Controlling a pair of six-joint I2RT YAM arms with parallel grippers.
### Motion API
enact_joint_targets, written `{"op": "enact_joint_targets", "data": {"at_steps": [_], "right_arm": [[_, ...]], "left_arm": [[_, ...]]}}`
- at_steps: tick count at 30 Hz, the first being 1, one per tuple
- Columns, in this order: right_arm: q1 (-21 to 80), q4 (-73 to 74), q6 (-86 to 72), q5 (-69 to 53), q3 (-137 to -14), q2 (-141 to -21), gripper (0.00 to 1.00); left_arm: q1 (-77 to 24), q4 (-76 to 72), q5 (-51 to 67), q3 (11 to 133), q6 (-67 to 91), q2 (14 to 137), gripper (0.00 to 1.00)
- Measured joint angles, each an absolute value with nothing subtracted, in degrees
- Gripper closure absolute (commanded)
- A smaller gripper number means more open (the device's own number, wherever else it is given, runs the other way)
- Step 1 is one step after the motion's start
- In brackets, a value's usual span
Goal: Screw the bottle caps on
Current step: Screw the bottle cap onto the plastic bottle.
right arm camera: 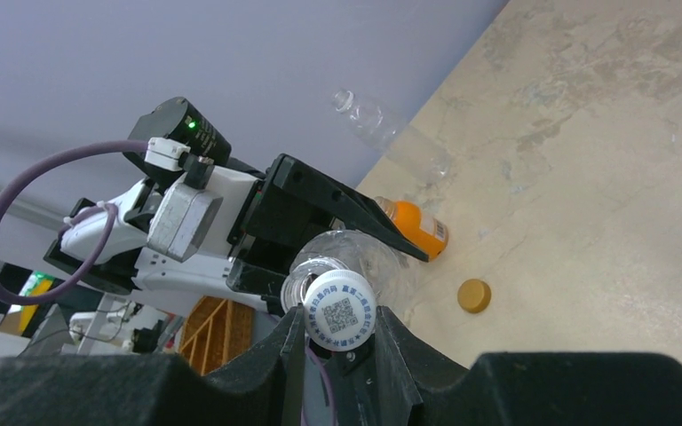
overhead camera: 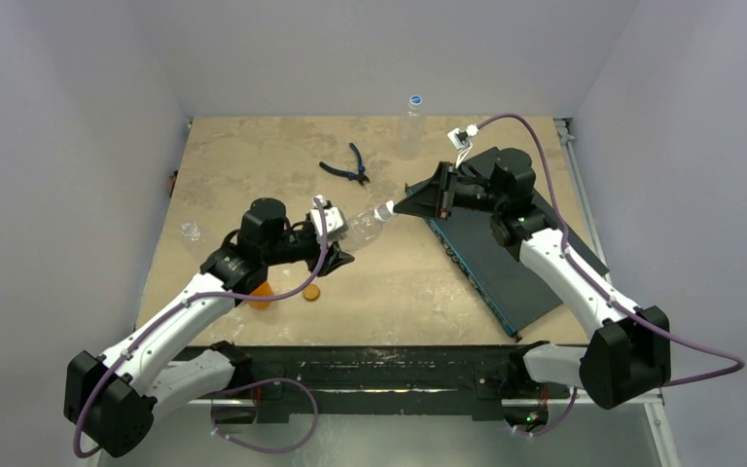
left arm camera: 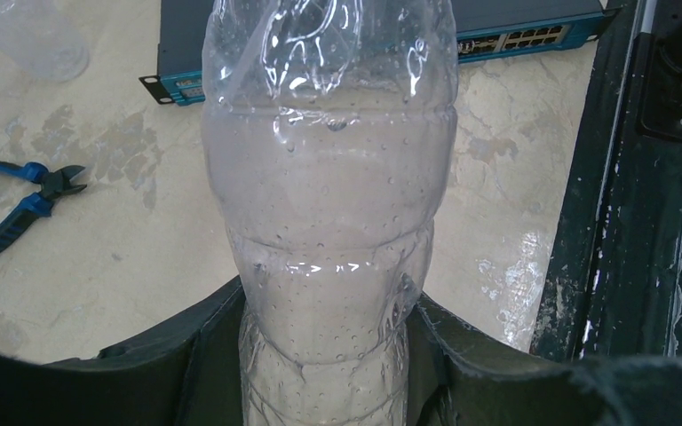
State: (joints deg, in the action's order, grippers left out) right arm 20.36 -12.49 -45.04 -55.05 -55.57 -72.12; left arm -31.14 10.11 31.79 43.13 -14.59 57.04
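Observation:
My left gripper is shut on the body of a clear bottle, held tilted with its neck toward the right arm. My right gripper is shut on a white cap printed with a blue code. The cap sits on the bottle's mouth. A small orange bottle and a flat orange-brown cap lie on the table under the left arm.
A clear bottle with a blue cap stands at the back. Another clear bottle is at the left edge. Blue-handled pliers lie behind the grippers. A blue-edged network switch lies on the right.

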Motion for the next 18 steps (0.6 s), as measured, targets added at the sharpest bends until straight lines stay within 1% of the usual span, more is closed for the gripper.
{"op": "enact_joint_targets", "data": {"at_steps": [9, 18], "right_arm": [[21.63, -12.84, -44.93, -55.29, -55.57, -71.72, 0.82], [22.96, -5.06, -38.30, -54.37, -56.51, -69.95, 0.82]], "left_arm": [[-31.24, 10.37, 32.42, 43.00, -14.59, 57.52, 1.00], [-31.66, 11.29, 34.72, 42.87, -14.68, 58.94, 1.00]]}}
